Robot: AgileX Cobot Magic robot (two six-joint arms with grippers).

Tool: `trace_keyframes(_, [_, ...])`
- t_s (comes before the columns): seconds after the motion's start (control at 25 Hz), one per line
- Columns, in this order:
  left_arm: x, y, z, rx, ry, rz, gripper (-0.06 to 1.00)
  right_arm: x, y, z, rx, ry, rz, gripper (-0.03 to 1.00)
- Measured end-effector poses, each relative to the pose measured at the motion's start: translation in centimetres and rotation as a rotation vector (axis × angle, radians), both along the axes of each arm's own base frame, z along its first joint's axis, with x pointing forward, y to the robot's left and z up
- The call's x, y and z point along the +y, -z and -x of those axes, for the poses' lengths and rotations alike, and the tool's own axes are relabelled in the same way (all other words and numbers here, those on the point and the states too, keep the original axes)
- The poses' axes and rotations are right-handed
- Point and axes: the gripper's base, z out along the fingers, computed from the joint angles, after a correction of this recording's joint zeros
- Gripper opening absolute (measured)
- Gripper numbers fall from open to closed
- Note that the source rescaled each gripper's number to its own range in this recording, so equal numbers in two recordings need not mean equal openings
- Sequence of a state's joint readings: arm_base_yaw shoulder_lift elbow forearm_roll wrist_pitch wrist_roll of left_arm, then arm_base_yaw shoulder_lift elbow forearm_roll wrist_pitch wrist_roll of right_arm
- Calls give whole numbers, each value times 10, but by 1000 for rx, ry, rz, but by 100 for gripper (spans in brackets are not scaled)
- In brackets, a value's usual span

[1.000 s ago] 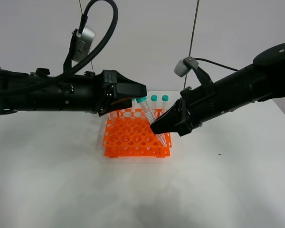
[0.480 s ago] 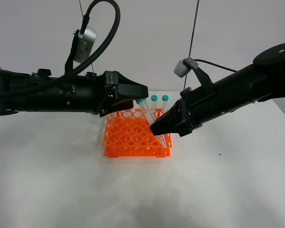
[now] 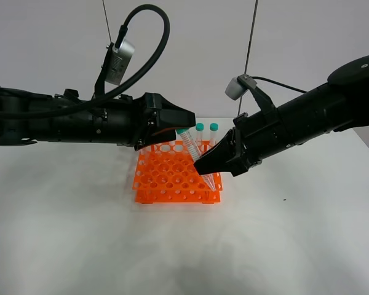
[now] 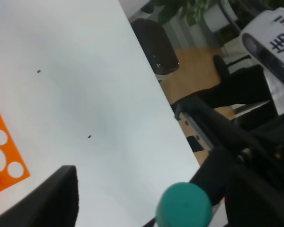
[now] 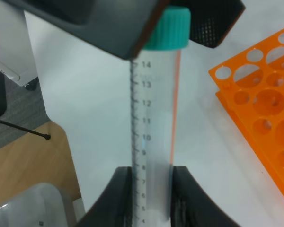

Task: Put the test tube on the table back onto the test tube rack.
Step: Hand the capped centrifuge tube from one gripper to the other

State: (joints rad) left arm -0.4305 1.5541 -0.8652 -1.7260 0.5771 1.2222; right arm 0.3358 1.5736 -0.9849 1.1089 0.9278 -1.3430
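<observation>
Right hand (image 3: pixel 205 166) clamps the tilted test tube (image 3: pixel 189 146), left hand (image 3: pixel 186 119) wide open; the slanted tip may snag the test tube rack (image 3: pixel 165 179) rim.

Right tool (image 3: pixel 203 166) clamped, left tool (image 3: pixel 187 117) spread

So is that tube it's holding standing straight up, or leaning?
Leaning. In the high view the test tube has its teal cap up-left of its lower end, which the right tool grips above the test tube rack.
</observation>
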Motion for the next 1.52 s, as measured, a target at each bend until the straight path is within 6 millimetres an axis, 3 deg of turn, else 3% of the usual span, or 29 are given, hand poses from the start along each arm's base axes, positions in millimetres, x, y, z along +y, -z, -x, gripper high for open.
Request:
trace_keyframes(0.24, [0,0,0,0,4,4,99,0,0,0,33,26,-3,3])
trace_keyframes(0.4, [-1,-1,1,-4,19,11,84,0,0,0,46,36,-3,3])
trace_keyframes(0.52, [-1,-1,1,-4,20,12,79,0,0,0,50,39,-4,3])
trace_keyframes(1.52, [-3,-3,5,-7,64,28,77,1,0,3,72,11,-11,3])
